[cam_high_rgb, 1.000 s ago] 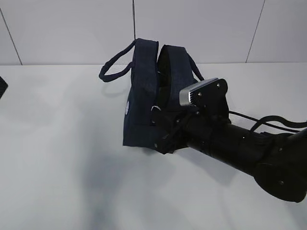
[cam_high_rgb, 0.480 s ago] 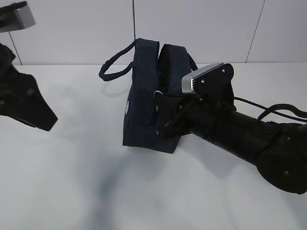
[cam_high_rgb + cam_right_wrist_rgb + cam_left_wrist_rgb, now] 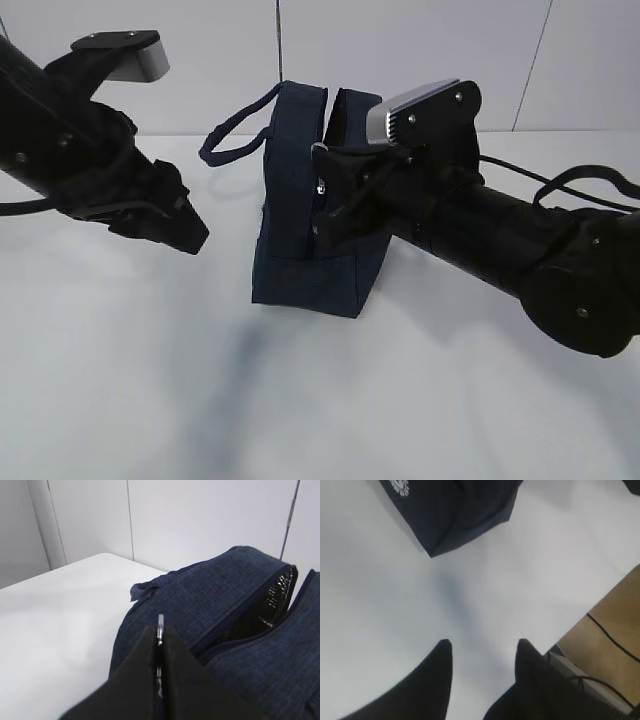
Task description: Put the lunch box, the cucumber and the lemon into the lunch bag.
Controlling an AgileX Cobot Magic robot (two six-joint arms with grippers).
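Observation:
The dark navy lunch bag point(image 3: 300, 210) stands in the middle of the white table, its top partly unzipped, a silver lining showing in the right wrist view point(image 3: 275, 597). My right gripper point(image 3: 322, 188) is shut on the bag's silver ring pull point(image 3: 160, 626) at the near end of the zipper. My left gripper point(image 3: 190, 235) is open and empty, a little left of the bag; the left wrist view shows the bag's lower corner point(image 3: 450, 520) beyond my fingers. The lunch box, cucumber and lemon are out of view.
One loop handle point(image 3: 235, 140) hangs off the bag's left side. The table's front edge point(image 3: 590, 605) and a wooden floor with a black cable show in the left wrist view. White wall panels stand behind the table.
My left arm has come in from the left edge toward the bag. My right gripper has risen along the bag's near end with the ring pull, and the bag's top gapes wider.

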